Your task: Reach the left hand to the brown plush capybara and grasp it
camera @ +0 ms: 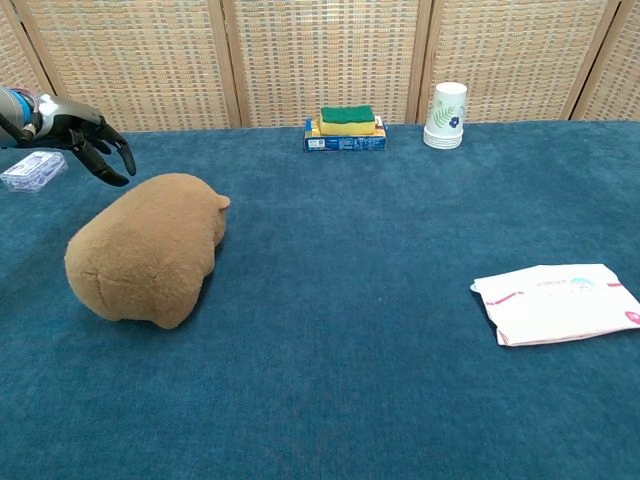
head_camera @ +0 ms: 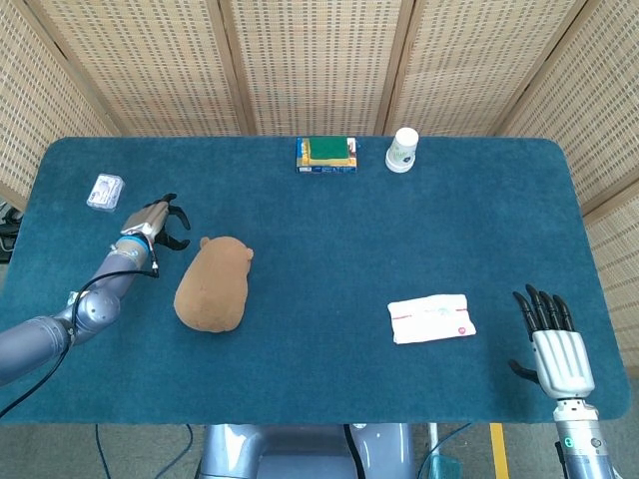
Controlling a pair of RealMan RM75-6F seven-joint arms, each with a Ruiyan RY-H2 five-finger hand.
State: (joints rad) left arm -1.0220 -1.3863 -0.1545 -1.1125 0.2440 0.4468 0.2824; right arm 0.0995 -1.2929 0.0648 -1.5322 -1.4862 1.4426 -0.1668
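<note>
left hand (head_camera: 158,220): fingers spread, empty, just beside capybara (head_camera: 212,284), not touching
right hand (head_camera: 552,344): fingers apart, empty, near tabletop (head_camera: 329,249) edge
capybara: lying on tabletop

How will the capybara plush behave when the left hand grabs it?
The capybara plush looks fuzzy and rounded, so it probably squashes under the fingers and is light for its bulk. Its broad base on the table suggests sliding, not rolling. The left hand hovers open beside it.

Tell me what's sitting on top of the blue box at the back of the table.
A green and yellow sponge lies on the blue box, covering most of its top. Whatever is printed on the box's top under the sponge cannot be seen.
</note>
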